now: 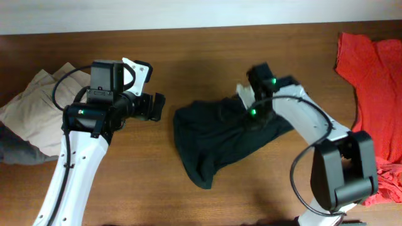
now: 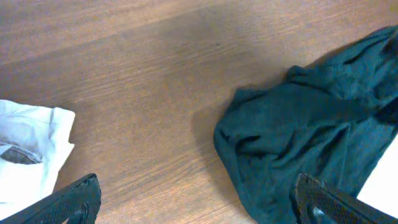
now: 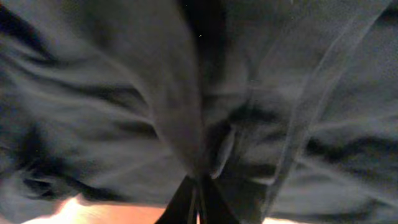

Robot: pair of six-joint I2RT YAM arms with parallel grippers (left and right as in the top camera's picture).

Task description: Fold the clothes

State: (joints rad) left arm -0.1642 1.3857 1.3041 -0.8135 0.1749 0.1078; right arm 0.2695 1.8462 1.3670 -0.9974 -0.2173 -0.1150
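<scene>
Wherever bare, brown wood-grain table (image 1: 207, 201); black T-shirt (image 1: 213, 141) at its middle.

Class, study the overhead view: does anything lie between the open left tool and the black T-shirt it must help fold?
Nothing visible does. Only bare wooden table separates the left tool from the near edge of the black T-shirt. The beige trousers lie on the tool's far side, away from the shirt.

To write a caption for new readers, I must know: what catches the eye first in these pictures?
The crumpled black T-shirt lies in the middle of the table, the right tool shut on its fabric. Bright red garments lie at the right edge, beige trousers at the left, near the open left tool.
</scene>
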